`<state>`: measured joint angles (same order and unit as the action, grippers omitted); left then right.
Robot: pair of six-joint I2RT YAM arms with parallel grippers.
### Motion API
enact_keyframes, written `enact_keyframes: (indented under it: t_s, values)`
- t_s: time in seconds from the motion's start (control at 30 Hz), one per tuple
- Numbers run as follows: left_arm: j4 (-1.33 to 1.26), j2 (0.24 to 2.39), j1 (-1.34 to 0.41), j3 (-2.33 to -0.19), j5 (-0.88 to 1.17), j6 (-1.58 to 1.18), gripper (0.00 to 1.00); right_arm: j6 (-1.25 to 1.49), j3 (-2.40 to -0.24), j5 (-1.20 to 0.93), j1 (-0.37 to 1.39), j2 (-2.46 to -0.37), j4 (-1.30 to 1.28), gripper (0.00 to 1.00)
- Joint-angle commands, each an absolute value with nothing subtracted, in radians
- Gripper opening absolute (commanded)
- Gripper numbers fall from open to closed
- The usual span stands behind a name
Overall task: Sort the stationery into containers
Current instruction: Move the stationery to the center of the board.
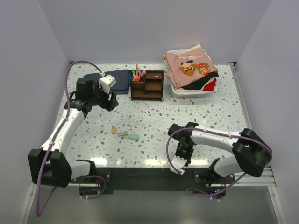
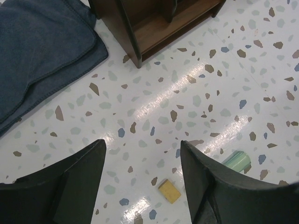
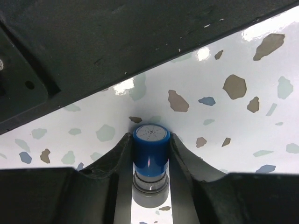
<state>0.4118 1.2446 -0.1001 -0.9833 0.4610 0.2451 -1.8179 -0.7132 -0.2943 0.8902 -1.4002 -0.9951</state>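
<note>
At far left, left pincer [image 1: 109, 100] [image 2: 142, 151], spread wide and empty, above the speckled tabletop [image 1: 210, 116], just in front of the cloth [image 1: 119, 80] [image 2: 42, 51]. Dark blue, folded, flat near the back edge, touching the organiser's left side.

Right of the cloth, organiser [image 1: 147, 86] [image 2: 154, 28], brown wood, open shelves facing the arms. In its left compartment, pens [image 1: 137, 74] upright, orange, green and pink caps above the rim.

Nearer the arms, in mid-tabletop, three loose pieces in a short row. Tan eraser [image 1: 114, 130] [image 2: 169, 191] at left. Just beside it a small pale piece [image 1: 122, 133], then green eraser [image 1: 132, 137] [image 2: 238, 161] at right. In the left wrist view, tan eraser between the two dark fingers [image 2: 79, 182] and below them, green eraser partly behind the right-hand one. All three well apart from the organiser.

Farther right, close to the near edge, right pincer [image 1: 183, 156] [image 3: 150, 137], pointed down at the tabletop and pinching the bottle [image 3: 150, 154]. Blue cap toward the wrist camera, one finger [image 3: 122, 158] pressed to each side. Bottle hidden under the pincer in the top view, far from the organiser.

At back right, white bin [image 1: 189, 92], with pink clothes [image 1: 191, 67] piled over its rim.
</note>
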Motion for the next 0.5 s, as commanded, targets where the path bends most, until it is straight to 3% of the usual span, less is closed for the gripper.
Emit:
enact_keyframes:
  t_s: [0.0, 0.23, 0.37, 0.47]
  values:
    - [0.368, 1.215, -0.087, -0.965, 0.479, 0.226, 0.70, -1.740, -0.771, -0.278, 0.896, -1.457, -0.928, 0.09]
    - [0.361, 1.215, -0.081, -0.963, 0.488, 0.222, 0.70, -1.452, -1.014, -0.427, 0.887, -1.555, -0.859, 0.02]
    - [0.362, 1.219, -0.080, -0.963, 0.497, 0.218, 0.70, -1.101, -1.153, -0.604, 0.824, -1.597, -0.746, 0.00]
    - [0.359, 1.223, -0.077, -0.962, 0.503, 0.213, 0.70, -0.801, -1.140, -0.751, 0.749, -1.602, -0.538, 0.00]
